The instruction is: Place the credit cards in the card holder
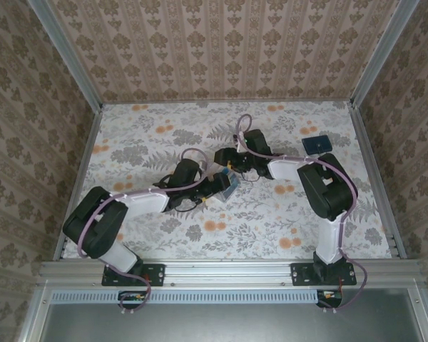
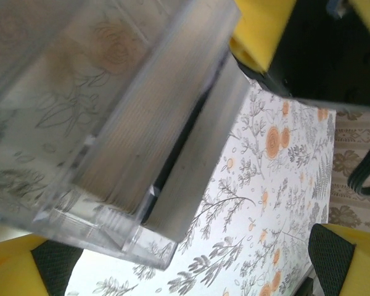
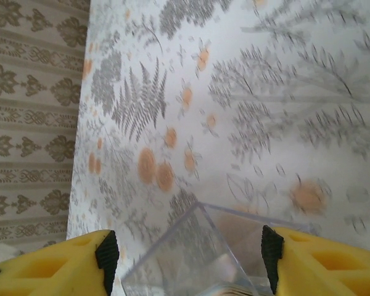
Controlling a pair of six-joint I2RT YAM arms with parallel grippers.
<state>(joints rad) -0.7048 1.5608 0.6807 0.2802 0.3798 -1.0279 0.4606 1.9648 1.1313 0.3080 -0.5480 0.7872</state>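
Showing card holder (image 1: 315,144) overhead, clear case (image 3: 185,259) between right jaws at wrist

No readable text, label, brand, number or sign in any view. Card holder (image 1: 316,143), near the centre of top view: too small for any print to be made out. Wrist views: close and partly blurred, no lettering legible.
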